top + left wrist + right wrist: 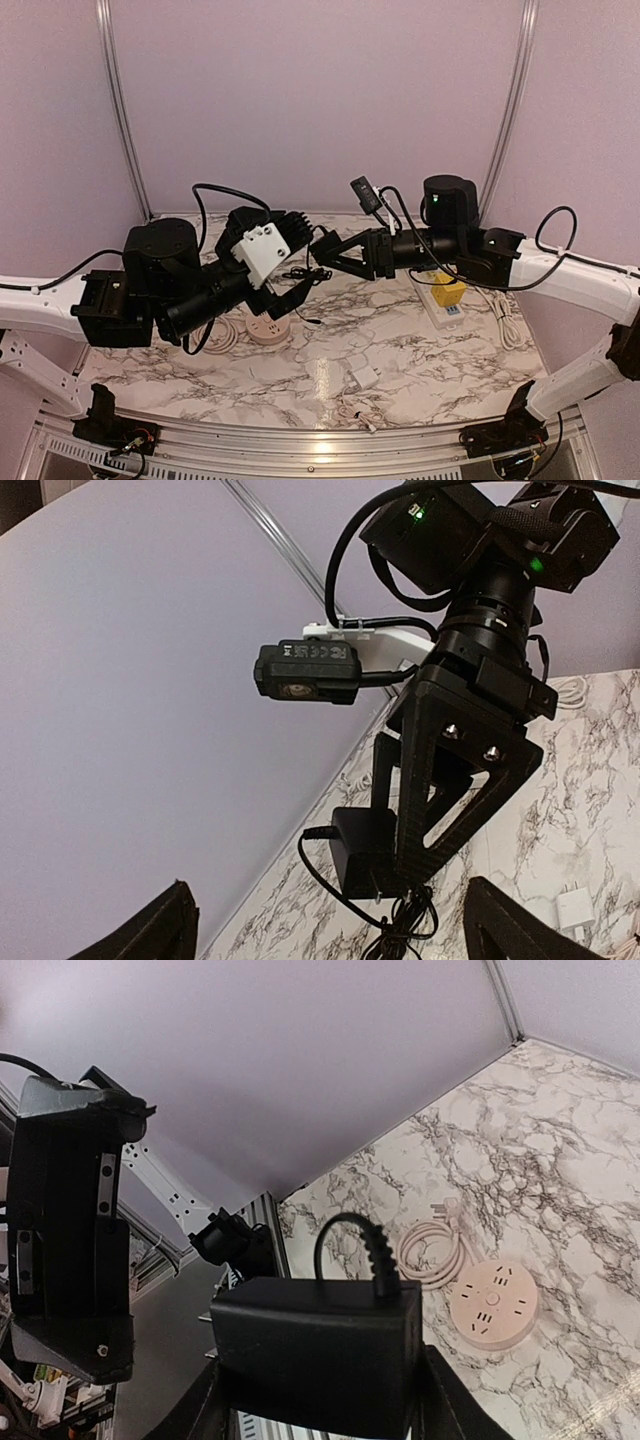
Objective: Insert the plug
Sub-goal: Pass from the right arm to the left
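1. Above the desk (420,360), in mid-air: black plug adapter (315,1355), clamped in the right gripper (330,262), cord (340,1225) trailing.
2. Handling: probably light, rigid and smooth-sided. Best held across its flat body.
3. Left gripper (335,942): spread wide, holding nothing.
4. Round socket hub (268,328): on the desk, below the left gripper.

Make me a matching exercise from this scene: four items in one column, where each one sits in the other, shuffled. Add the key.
1. black adapter
2. round socket
3. white charger
4. power strip

A. on the table, partly under the right arm
B. clamped in the right gripper
C. on the table beside a coiled cord
D. lying alone at the table's near middle

Pairs: 1-B, 2-C, 3-D, 4-A.
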